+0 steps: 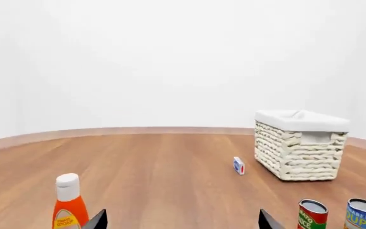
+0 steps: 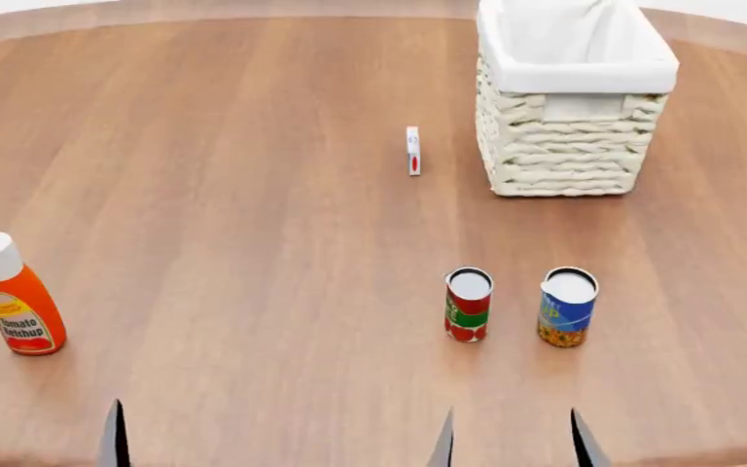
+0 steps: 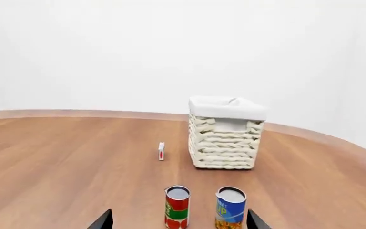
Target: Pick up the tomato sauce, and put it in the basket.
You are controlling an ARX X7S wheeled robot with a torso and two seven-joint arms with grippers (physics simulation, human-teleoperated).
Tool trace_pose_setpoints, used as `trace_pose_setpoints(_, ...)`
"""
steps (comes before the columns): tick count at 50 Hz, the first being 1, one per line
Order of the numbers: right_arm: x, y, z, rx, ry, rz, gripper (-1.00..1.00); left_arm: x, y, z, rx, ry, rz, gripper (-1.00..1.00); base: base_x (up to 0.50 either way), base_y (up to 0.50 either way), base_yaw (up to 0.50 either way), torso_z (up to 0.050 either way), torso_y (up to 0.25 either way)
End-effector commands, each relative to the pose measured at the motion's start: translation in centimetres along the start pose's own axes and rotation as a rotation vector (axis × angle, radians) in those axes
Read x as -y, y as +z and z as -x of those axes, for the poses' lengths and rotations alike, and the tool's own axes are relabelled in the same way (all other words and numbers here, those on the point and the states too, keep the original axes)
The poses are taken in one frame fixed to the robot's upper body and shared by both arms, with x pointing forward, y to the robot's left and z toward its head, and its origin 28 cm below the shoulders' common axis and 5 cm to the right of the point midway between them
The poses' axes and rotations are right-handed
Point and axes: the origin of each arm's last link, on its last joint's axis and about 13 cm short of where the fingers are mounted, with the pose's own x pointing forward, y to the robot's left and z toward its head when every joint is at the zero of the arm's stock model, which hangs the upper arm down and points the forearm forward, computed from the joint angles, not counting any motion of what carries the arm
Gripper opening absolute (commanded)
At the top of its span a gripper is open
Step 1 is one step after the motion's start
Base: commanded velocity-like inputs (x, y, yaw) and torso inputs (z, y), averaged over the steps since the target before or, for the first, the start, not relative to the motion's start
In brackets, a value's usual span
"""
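Two dark fingertips of the left tool (image 1: 181, 220) stand spread apart in its wrist view, holding nothing, with the ketchup bottle (image 1: 69, 202) beside one tip. From the head view, the tomato sauce (image 2: 469, 305) stands upright on the worktop (image 2: 218, 195), just beside the blue-and-yellow can (image 2: 567, 307), well short of the basket (image 2: 572, 100). The right wrist view shows the right tool (image 3: 179, 220) open too, the tomato sauce between its tips and untouched.

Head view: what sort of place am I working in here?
Likely a simulated tabletop test scene, not a real room: a bare round wooden table, blank white surroundings, and staged groceries, namely a ketchup bottle, two cans and a wicker basket.
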Motion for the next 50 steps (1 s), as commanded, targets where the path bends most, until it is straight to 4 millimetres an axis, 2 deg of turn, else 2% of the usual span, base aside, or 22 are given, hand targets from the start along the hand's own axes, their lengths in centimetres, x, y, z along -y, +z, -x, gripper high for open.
trace_pose_setpoints(1, 0.6, 3.8, 1.7, 0.089, -0.009, 0.018, 1.0, 0.0, 5.3, 1.9, 0.169, -0.028, 0.007, 1.0, 0.0, 0.0, 0.0, 0.0, 0.0)
trace_pose_setpoints(7, 1.3, 6.2, 2.1, 0.134, -0.014, 0.013, 1.0, -0.5, 7.4, 2.3, 0.226, -0.022, 0.01, 1.0, 0.0, 0.0, 0.0, 0.0, 0.0)
trace_pose_setpoints(22, 1.6, 8.7, 2.9, 0.171, -0.014, 0.022, 1.0, -1.1, 9.0, 2.5, 0.262, -0.01, 0.016, 1.0, 0.0, 0.0, 0.0, 0.0, 0.0)
trace_pose_setpoints(32, 1.8, 8.7, 3.1, 0.162, -0.009, 0.021, 1.0, -1.2, 9.2, 2.5, 0.27, -0.012, 0.013, 1.0, 0.04, 0.0, 0.0, 0.0, 0.0)
trace_pose_setpoints(50, 1.8, 8.2, 3.3, 0.134, 0.0, 0.016, 1.0, -1.2, 8.7, 2.5, 0.242, -0.044, 0.044, 1.0, 0.48, 0.0, 0.0, 0.0, 0.0)
